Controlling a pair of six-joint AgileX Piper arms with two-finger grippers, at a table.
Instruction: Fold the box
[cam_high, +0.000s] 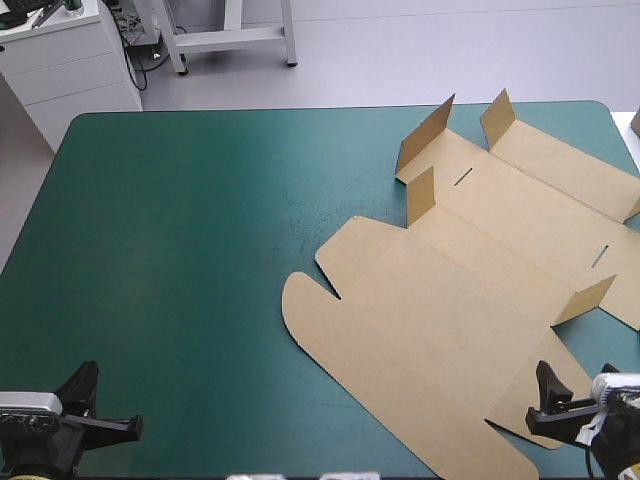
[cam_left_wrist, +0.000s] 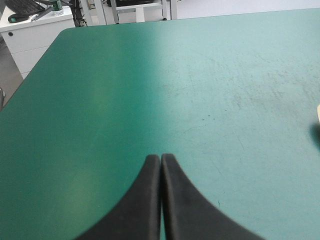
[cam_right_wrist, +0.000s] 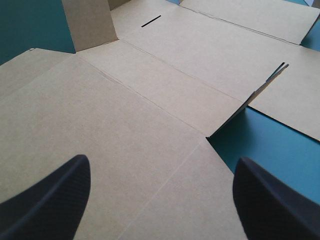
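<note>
One gripper in reach: your right gripper (cam_high: 542, 398), fingers spread, over the near end of the box (cam_high: 470, 290), long axis toward the tabletop's (cam_high: 200, 250) far-right corner; left gripper (cam_left_wrist: 161, 158) closed, well apart.

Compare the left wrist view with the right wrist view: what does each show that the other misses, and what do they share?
Only the left wrist view shows the left end effector, its black curved fingers shut in one pointed arch over a wide bare stretch of the teal-green table cover. Only the right wrist view shows the right end effector, open, above the brown cardboard box sheet close up, with its creases, a narrow slot and an upright flap. Both show some teal-green cover and a pair of black fingers.
</note>
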